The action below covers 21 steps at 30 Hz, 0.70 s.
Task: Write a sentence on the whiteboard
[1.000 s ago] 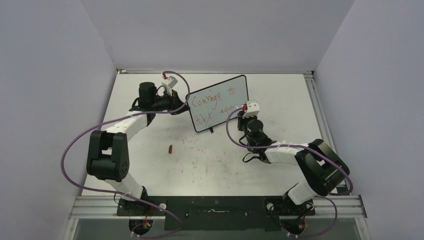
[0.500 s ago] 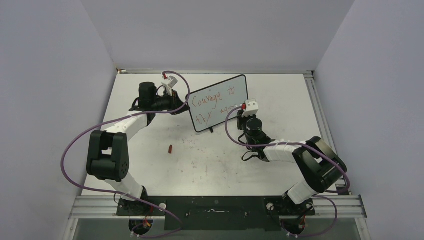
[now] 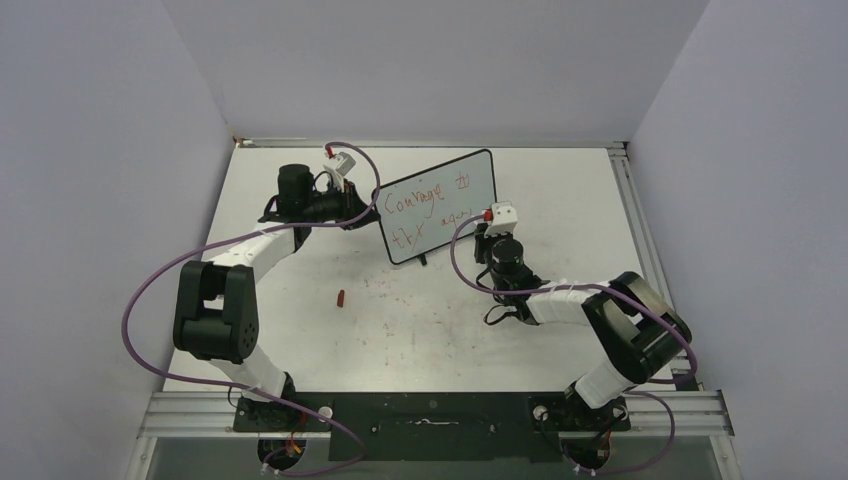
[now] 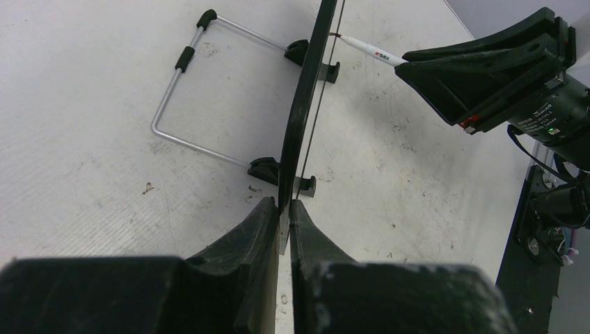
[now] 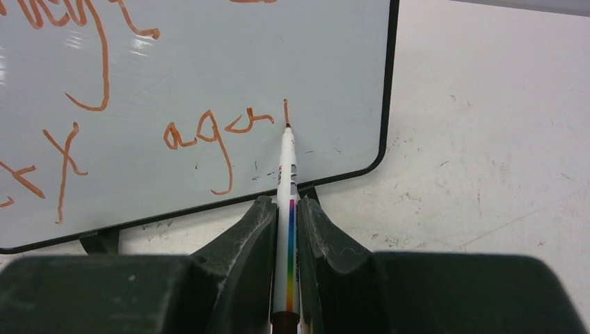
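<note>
- A small red piece [image 3: 341, 297], probably the marker's cap, lies on the table [image 3: 420, 330], well apart from both grippers and on the base side of them.
- The right gripper [image 5: 286, 223] is clamped on a marker [image 5: 285, 174], which runs straight out ahead between its fingers.
- Just ahead of it, the marker's tip touches the whiteboard [image 5: 334, 56] low down near the right corner, at the foot of a short upright stroke.
- Left of the tip, the sentence [image 5: 209, 132] has "aga" in red after the earlier words. I judge the writing almost finished, with only the end of "again" left.
- The left gripper [image 4: 283, 210] is pinched on the board's left edge. The board stands upright ahead of it, with its wire stand [image 4: 174, 97] ahead and to the left.
</note>
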### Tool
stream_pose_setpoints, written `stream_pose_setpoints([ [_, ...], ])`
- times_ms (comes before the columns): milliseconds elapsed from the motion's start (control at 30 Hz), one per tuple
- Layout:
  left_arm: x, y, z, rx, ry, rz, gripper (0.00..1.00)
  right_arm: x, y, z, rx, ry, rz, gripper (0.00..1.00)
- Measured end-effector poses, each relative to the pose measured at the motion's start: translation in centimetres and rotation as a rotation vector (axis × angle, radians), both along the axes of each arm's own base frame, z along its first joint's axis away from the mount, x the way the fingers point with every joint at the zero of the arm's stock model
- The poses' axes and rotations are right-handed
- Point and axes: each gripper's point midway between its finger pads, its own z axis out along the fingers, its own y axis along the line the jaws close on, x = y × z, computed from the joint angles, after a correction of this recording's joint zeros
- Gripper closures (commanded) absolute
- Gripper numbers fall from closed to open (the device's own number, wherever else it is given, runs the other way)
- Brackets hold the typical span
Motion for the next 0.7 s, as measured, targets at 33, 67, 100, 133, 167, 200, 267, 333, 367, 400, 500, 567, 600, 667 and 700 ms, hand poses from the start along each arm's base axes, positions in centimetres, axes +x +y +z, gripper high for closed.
stream_pose_setpoints([
  [33,0.0,0.0,0.0,0.0,0.0,-0.001,1.0,0.0,0.0,0.0,0.001,0.001,-0.001,0.95],
  [67,0.0,0.0,0.0,-0.001,0.0,-0.001,1.0,0.0,0.0,0.0,0.001,0.001,-0.001,0.95],
  [100,0.0,0.0,0.0,-0.001,0.0,-0.001,1.0,0.0,0.0,0.0,0.001,0.002,-0.001,0.95],
  [133,0.0,0.0,0.0,-0.001,0.0,-0.002,1.0,0.0,0.0,0.0,0.001,0.002,-0.001,0.95],
  [167,0.0,0.0,0.0,-0.001,0.0,-0.003,1.0,0.0,0.0,0.0,0.002,0.002,-0.001,0.95],
  [200,0.0,0.0,0.0,-0.002,0.0,-0.003,1.0,0.0,0.0,0.0,0.001,0.002,-0.001,0.95],
  [267,-0.1,0.0,0.0,-0.002,0.0,-0.003,1.0,0.0,0.0,0.0,0.001,0.002,-0.002,0.95],
  [333,-0.1,0.0,0.0,-0.002,0.0,-0.003,1.0,-0.2,-0.1,-0.1,-0.001,0.004,-0.002,0.95],
  [367,0.0,0.0,0.0,-0.002,0.0,-0.003,1.0,-0.3,-0.2,-0.1,-0.002,0.005,-0.003,0.95],
  [400,-0.1,0.0,0.0,-0.002,0.001,-0.003,1.0,-0.4,-0.3,0.1,-0.003,0.004,-0.005,0.95],
  [500,-0.1,0.0,0.0,-0.002,0.001,-0.003,1.0,-0.6,-0.5,1.0,0.007,-0.013,-0.008,0.95],
  [567,-0.1,0.0,0.0,-0.002,0.001,-0.003,1.0,-0.6,-0.5,1.9,0.017,-0.032,-0.011,0.95],
  [600,-0.1,0.0,0.0,-0.002,0.001,-0.003,1.0,-0.6,-0.6,2.3,0.021,-0.041,-0.011,0.95],
  [667,-0.1,0.0,0.0,-0.002,0.001,-0.003,1.0,-0.5,-0.6,2.5,0.019,-0.047,-0.011,0.95],
  [700,-0.1,0.0,0.0,-0.002,0.001,-0.003,1.0,-0.5,-0.6,2.5,0.015,-0.047,-0.011,0.95],
])
